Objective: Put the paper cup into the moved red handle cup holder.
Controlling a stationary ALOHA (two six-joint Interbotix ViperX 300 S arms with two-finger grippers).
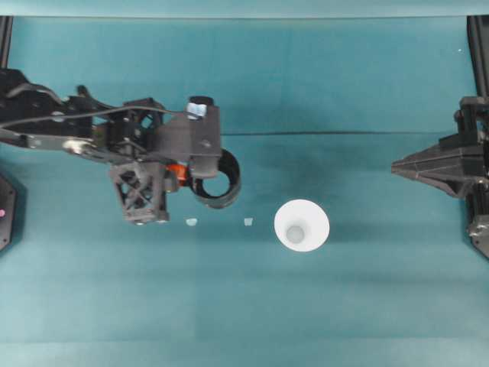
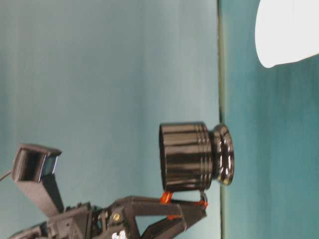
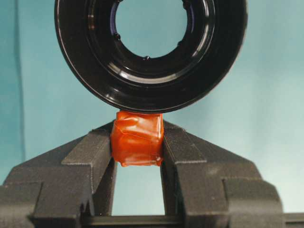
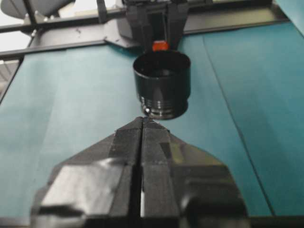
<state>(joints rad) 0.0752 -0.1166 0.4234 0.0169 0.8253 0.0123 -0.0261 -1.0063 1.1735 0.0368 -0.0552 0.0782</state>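
1. On the teal bench (image 1: 367, 306) we see two small pale scraps (image 1: 191, 222), one just below the left arm's claw and one (image 1: 247, 222) close to the paper cup's left side in the overhead view; nothing lies between cup and holder but these.
2. We count one paper cup (image 1: 302, 225), one red handle cup holder (image 1: 223, 182), two scraps and two arms.
3. The paper cup stands upright on the bench, mouth up, near the middle and well apart from both claws.
4. The red handle cup holder sits to the cup's upper left in the overhead view. At table level its base is clear of the bench.
5. The left claw (image 3: 137, 142) reaches in from the left, raised above the bench, its fingers (image 3: 90, 156) pinching the holder's red tab (image 3: 137, 138).
6. The right claw (image 4: 142, 124) waits at the right edge, pointing towards the holder, its fingers pressed together on nothing.
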